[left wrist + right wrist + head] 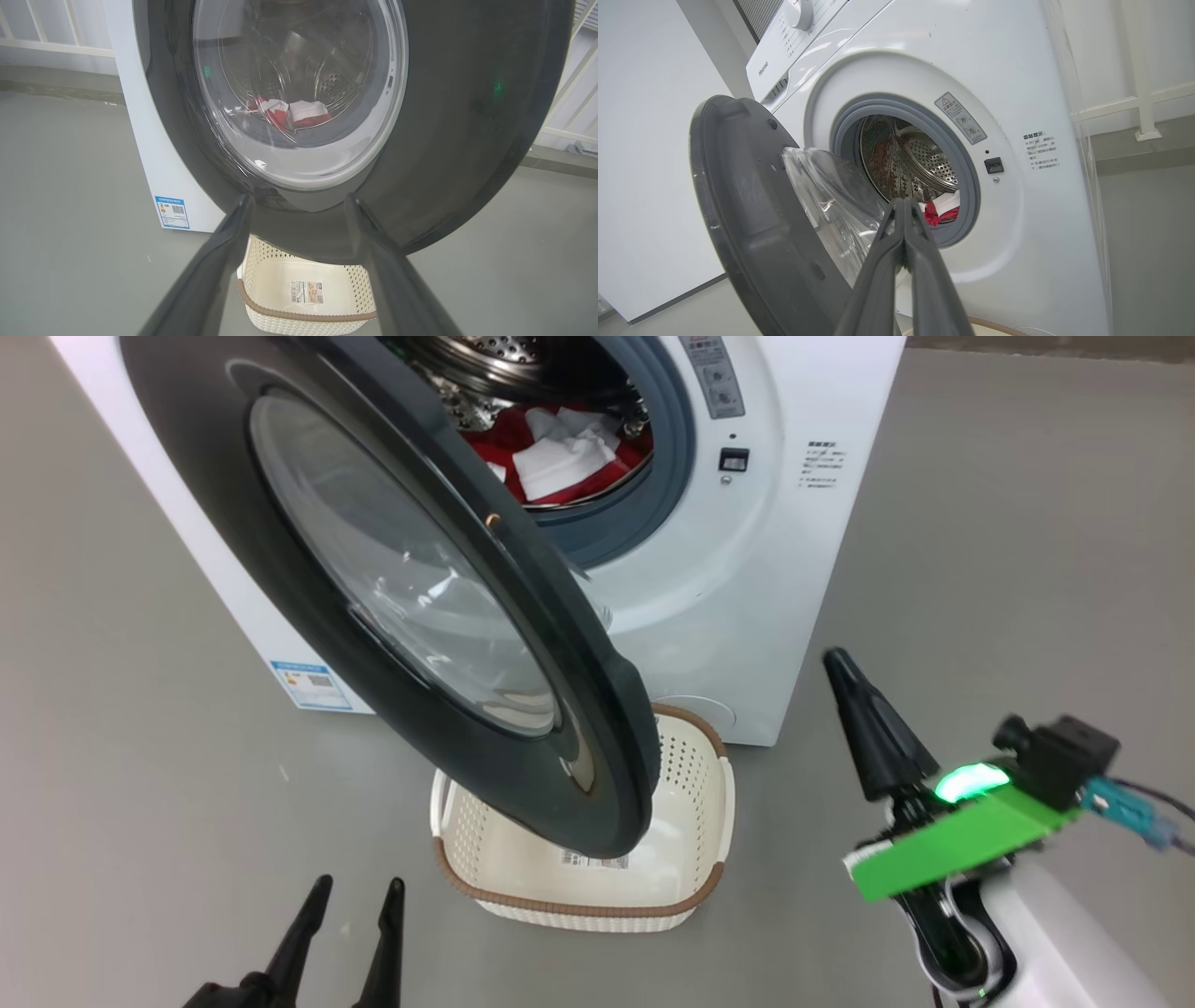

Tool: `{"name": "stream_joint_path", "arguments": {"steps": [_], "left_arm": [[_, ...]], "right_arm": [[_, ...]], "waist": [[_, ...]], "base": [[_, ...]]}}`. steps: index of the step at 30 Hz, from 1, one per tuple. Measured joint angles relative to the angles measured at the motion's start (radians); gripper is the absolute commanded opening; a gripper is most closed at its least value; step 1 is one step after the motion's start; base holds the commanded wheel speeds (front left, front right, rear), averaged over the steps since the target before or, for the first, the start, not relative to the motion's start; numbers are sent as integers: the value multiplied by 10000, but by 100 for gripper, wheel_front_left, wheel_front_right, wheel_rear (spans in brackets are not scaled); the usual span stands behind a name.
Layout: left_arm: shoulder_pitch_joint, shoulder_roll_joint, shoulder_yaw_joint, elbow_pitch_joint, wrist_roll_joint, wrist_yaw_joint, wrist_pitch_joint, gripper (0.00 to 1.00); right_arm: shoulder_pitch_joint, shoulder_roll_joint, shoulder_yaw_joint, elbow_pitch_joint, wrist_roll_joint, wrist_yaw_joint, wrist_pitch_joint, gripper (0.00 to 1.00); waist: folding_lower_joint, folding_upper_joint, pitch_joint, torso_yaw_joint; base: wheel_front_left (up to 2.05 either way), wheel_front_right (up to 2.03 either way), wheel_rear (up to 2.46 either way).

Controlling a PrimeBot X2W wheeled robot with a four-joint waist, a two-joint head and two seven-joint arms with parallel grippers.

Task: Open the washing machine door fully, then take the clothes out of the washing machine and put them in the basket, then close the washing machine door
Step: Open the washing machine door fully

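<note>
The washing machine door (392, 607) stands about half open, its black rim and glass bowl window (831, 200) hanging over the basket (579, 887). Red and white clothes (560, 453) lie in the drum of the white washing machine (766, 569); through the glass I also see the clothes (292, 112). My left gripper (359, 901) is open, in the air in front of the door (467, 116), touching nothing. My right gripper (836, 663) is shut on nothing, right of the door edge, and in the right wrist view the gripper (903, 203) points at the drum opening.
Grey floor (1027, 523) lies all round the machine. The cream basket (303, 294) sits on the floor against the machine's front, partly under the door, with a sticker on its bottom. A white railing (1143, 93) runs along the wall to the right of the machine.
</note>
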State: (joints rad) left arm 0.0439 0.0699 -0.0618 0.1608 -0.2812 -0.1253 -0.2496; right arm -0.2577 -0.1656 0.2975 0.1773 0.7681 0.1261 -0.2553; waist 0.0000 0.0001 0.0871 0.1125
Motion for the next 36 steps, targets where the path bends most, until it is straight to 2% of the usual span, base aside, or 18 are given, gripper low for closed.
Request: {"name": "stream_joint_path", "arguments": {"steps": [9,15,22,25,30,36], "left_arm": [[-154,2,-337,19,-58,0,-2,100],[-291,-2,-495,46,-205,0,-2,100],[-421,4,-585,73,-295,0,0,100],[-565,6,-623,77,-297,0,-2,100],[-643,-2,-704,84,-370,0,-2,100],[-622,-48,-690,96,-368,0,-2,100]], "right_arm": [[-2085,-694,2324,951,2387,0,54,0],[-2836,-1151,3574,949,4892,0,1248,0],[-3252,-1674,3950,715,7390,-2,3032,0],[-3270,-1797,4034,738,7946,-2,3712,0],[-3390,-1885,4027,706,8562,-4,4602,0],[-3289,-1906,4073,485,8734,-23,5344,0]], "waist": [[0,0,238,367],[0,0,407,624],[0,0,671,841],[0,0,768,941],[0,0,827,1190],[0,0,685,1498]], "base": [[0,0,0],[0,0,0],[0,0,0],[0,0,0],[0,0,0],[0,0,0]]}}
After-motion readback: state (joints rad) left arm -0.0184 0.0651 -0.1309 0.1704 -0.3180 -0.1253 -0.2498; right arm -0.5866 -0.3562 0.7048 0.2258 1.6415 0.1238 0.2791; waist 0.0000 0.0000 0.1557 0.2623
